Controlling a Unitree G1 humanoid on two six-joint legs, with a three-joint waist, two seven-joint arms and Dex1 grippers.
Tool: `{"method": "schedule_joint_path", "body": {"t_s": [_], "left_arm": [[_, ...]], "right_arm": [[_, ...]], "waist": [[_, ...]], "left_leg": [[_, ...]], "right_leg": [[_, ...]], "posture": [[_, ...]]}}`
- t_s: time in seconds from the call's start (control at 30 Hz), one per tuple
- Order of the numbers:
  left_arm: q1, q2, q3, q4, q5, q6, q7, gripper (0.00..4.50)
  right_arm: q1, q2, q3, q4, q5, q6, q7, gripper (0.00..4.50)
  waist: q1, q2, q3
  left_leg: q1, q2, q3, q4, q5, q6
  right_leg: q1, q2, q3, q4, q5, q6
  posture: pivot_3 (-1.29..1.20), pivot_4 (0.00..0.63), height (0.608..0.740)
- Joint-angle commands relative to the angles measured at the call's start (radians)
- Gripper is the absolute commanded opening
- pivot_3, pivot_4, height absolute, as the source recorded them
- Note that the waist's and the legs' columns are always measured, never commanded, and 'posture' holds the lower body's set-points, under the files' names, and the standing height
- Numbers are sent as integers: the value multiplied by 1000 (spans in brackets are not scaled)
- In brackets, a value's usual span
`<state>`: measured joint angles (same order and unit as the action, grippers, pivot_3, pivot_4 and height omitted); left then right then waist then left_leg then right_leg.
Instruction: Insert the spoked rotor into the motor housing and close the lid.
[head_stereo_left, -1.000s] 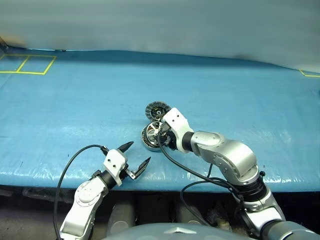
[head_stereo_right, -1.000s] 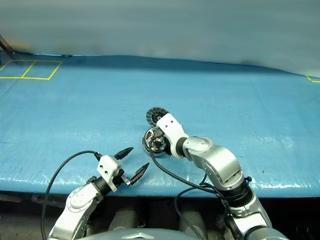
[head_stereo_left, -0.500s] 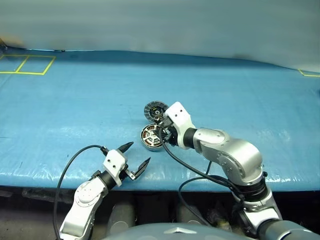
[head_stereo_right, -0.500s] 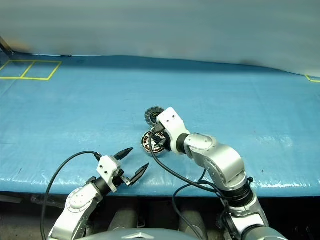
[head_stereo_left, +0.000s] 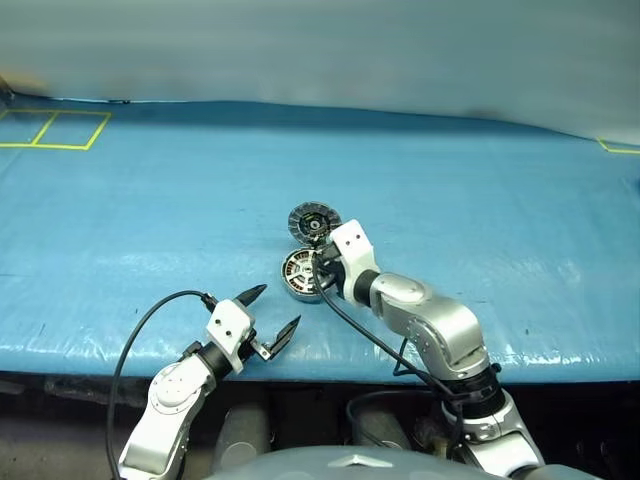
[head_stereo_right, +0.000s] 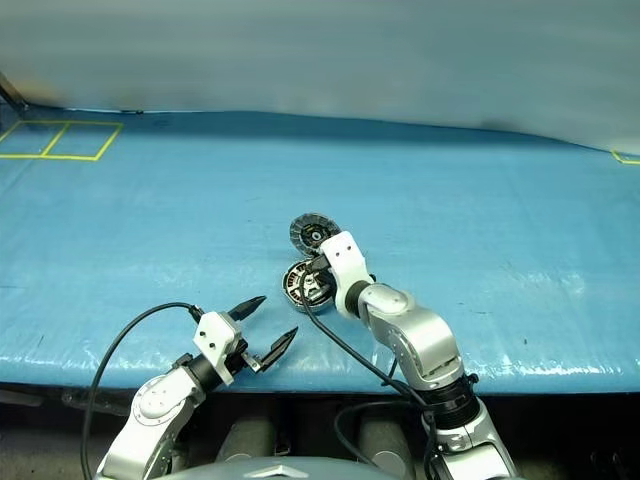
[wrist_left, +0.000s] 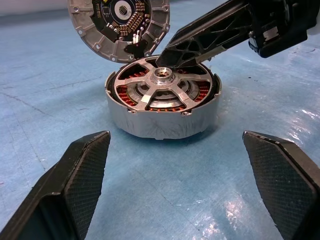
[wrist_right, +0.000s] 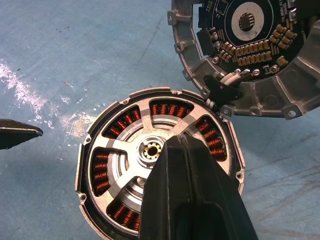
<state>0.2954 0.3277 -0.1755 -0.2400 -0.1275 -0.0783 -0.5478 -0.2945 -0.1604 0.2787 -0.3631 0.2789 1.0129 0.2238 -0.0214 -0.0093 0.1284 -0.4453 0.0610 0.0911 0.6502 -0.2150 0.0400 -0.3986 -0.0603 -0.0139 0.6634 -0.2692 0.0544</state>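
Note:
The motor housing (wrist_left: 162, 117) stands on the blue table near its front edge, copper windings visible through the gaps. The spoked rotor (wrist_right: 118, 146) lies flat inside it, hub up. My right gripper (wrist_right: 180, 141) is shut with nothing in it, its tip just over the rotor beside the hub (wrist_left: 162, 75). The lid (wrist_right: 250, 55) rests behind the housing against its rim, with its inner face and dark circuit board showing. My left gripper (head_stereo_left: 277, 306) hangs open in front of the housing, a short way off, and nothing is between its fingers (wrist_left: 80, 185).
Blue sheeting covers the table (head_stereo_left: 150, 220), whose front edge runs just under my left gripper. Yellow tape squares (head_stereo_left: 55, 128) mark the far left corner and a yellow mark (head_stereo_left: 620, 148) the far right. A black cable (head_stereo_left: 140, 330) loops from my left wrist.
My right gripper's fingers have closed, and the hand has sunk a little toward the rotor's hub. The rotor now lies flat in the housing. The left arm has kept still.

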Motion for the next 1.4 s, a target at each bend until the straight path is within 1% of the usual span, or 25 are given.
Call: {"method": "schedule_joint_path", "body": {"t_s": [0.03,0.23,0.37,0.47,0.57,0.67,0.77,0.8,0.93,0.97,1.0,1.07,1.13,1.27,1.33,1.4], "left_arm": [[-4,4,-5,-47,2,-12,-1,4500],[1,4,-5,-51,1,-11,0,4500],[5,3,-4,-54,3,-11,4,4500],[6,2,-2,-56,3,-12,7,4500],[5,2,-1,-55,2,-11,6,4500],[-1,0,-4,-49,2,-13,5,4500],[-8,-5,-9,-43,-3,-13,0,4500],[-10,-7,-11,-41,0,-15,1,4500],[-9,-13,-15,-40,12,-25,13,4500],[-3,-14,-16,-42,18,-30,18,4500],[2,-15,-18,-43,27,-36,25,4500],[9,-16,-21,-44,38,-43,34,4500],[17,-19,-24,-48,38,-45,40,4500],[29,-20,-28,-55,35,-42,44,4500],[32,-21,-27,-56,33,-41,47,4500],[33,-21,-26,-56,32,-42,50,4500]], "right_arm": [[8,10,-21,4,-8,-30,-3,16],[26,16,-11,-4,-8,-29,-1,16],[15,-10,-9,-65,7,-7,24,16],[-42,-123,-6,-139,11,28,93,16],[-140,-240,-30,-148,15,99,144,16],[-248,-315,-17,-80,-18,149,154,16],[-364,-359,41,71,-88,90,166,16],[-399,-352,54,150,-108,49,173,16],[-481,-317,87,364,-163,-98,207,16],[-503,-292,77,436,-161,-157,227,16],[-525,-268,67,508,-159,-218,250,16],[-554,-235,51,606,-159,-294,288,16],[-582,-200,17,689,-117,-335,365,16],[-610,-173,-3,777,-72,-363,516,16],[-599,-172,-7,759,-23,-328,619,16],[-576,-178,-9,715,14,-284,681,16]], "waist": [[0,0,0],[0,0,0],[0,0,0],[1,0,0],[1,1,1],[0,1,0],[-1,1,0],[-1,1,0],[0,1,0],[0,1,0],[-2,1,0],[-2,1,1],[0,1,1],[3,1,1],[4,1,1],[3,2,1]], "left_leg": [[0,0,0,0,0,0],[0,0,0,0,0,0],[1,0,0,0,0,0],[1,0,0,0,0,0],[1,0,0,1,0,0],[1,0,0,1,0,0],[1,0,0,1,0,0],[1,0,0,1,0,0],[-1,0,2,0,0,1],[-1,0,2,-1,0,1],[-1,0,3,-1,0,1],[-1,0,4,-1,0,1],[-1,0,4,-1,0,1],[-1,0,4,-1,0,1],[-1,0,4,-1,0,1],[-1,0,4,-1,0,1]], "right_leg": [[0,0,0,0,0,0],[0,0,0,0,0,0],[0,0,0,0,0,0],[-1,-1,0,0,0,-1],[-1,-1,0,0,-2,-4],[-1,-1,0,0,-2,-6],[-1,-1,0,0,-2,-7],[-2,-1,0,0,-2,-7],[1,-1,1,0,-2,-7],[1,0,1,0,-1,-6],[1,0,2,0,1,-1],[0,1,3,0,2,0],[0,1,3,0,2,0],[0,1,3,0,2,1],[1,1,3,0,2,1],[0,0,3,0,2,1]], "posture": [[0,150,740],[0,150,740],[0,150,740],[0,150,740],[0,150,740],[0,150,740],[0,150,740],[0,150,740],[0,150,740],[0,150,740],[0,150,740],[0,150,740],[0,150,740],[0,150,740],[0,150,740],[0,150,740]]}}
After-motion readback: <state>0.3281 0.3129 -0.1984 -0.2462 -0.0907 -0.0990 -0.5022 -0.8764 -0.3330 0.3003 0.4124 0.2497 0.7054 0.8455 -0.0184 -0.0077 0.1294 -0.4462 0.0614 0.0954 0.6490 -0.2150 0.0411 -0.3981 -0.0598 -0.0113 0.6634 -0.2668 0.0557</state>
